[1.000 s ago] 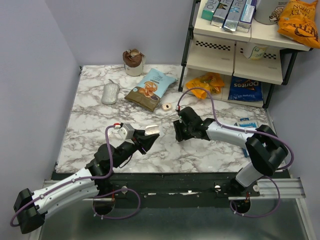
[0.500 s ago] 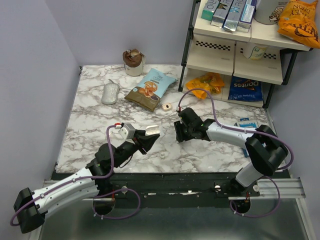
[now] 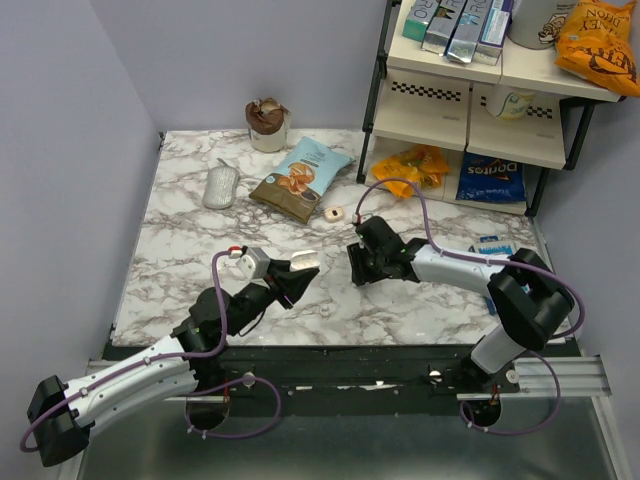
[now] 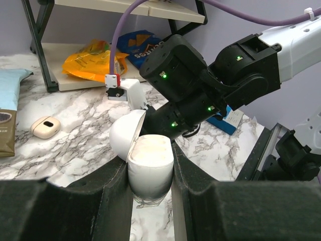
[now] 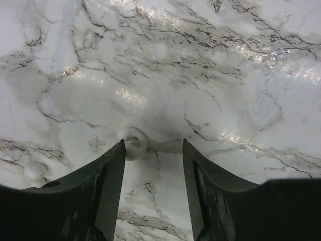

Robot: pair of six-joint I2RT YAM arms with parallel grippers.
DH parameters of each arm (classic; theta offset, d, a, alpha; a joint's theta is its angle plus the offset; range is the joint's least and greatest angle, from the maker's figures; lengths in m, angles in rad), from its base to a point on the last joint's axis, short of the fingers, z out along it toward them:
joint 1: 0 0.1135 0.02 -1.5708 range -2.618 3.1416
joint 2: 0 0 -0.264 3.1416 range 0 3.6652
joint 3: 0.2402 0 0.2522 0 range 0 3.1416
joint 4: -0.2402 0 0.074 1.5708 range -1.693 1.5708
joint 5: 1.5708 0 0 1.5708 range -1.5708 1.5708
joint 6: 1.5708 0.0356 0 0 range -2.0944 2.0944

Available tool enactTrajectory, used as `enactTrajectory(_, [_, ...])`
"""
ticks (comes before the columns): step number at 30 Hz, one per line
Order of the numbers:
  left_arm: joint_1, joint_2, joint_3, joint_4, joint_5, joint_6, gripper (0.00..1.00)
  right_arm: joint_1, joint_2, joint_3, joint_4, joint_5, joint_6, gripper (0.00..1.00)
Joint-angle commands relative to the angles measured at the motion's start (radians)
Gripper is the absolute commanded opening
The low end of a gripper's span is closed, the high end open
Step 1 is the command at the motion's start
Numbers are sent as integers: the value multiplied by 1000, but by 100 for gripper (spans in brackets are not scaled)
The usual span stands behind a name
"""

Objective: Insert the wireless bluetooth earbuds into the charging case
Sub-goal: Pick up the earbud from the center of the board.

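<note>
My left gripper (image 4: 149, 161) is shut on the white charging case (image 4: 149, 168) and holds it above the table with its lid (image 4: 124, 136) open; it also shows in the top view (image 3: 304, 263). My right gripper (image 5: 153, 143) is open and points down at the marble table, close to it. One white earbud (image 5: 133, 142) lies on the table right at the tip of its left finger. A second earbud (image 5: 35, 171) lies further left, outside the jaws. In the top view the right gripper (image 3: 357, 268) is just right of the case.
A small cream rounded object with a dark slot (image 3: 334, 212) lies behind the grippers. Further back are a snack bag (image 3: 302, 178), a grey mouse-like object (image 3: 221, 186) and a brown-topped cup (image 3: 267, 124). A shelf rack (image 3: 470, 100) with snack bags stands at the right.
The right arm has shifted only very slightly. The left gripper holds the open case in the same place.
</note>
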Motion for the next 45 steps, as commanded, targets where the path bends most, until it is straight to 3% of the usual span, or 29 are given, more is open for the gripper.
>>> enactTrajectory(1, [-10, 1, -12, 9, -19, -6, 0, 20, 22, -21, 7, -22, -4, 57])
enactTrajectory(11, [-13, -9, -15, 0, -21, -10, 0, 36, 48, -7, 2, -32, 6, 53])
enactTrajectory(18, [-17, -14, -16, -3, -25, -9, 0, 36, 45, 4, 3, -32, 3, 33])
enactTrajectory(31, [-22, -15, -15, -9, -28, -7, 0, 36, -4, -4, 20, -27, -7, 7])
enactTrajectory(34, [-22, -14, -16, -6, -33, -9, 0, 36, -74, -28, 29, -1, 10, 5])
enactTrajectory(39, [-22, -14, -21, 26, -41, 2, 0, 36, -330, -63, 31, 24, 36, 4])
enactTrajectory(45, [-23, 52, -16, 170, -16, 68, 0, 45, -574, -4, 1, -62, 3, 4])
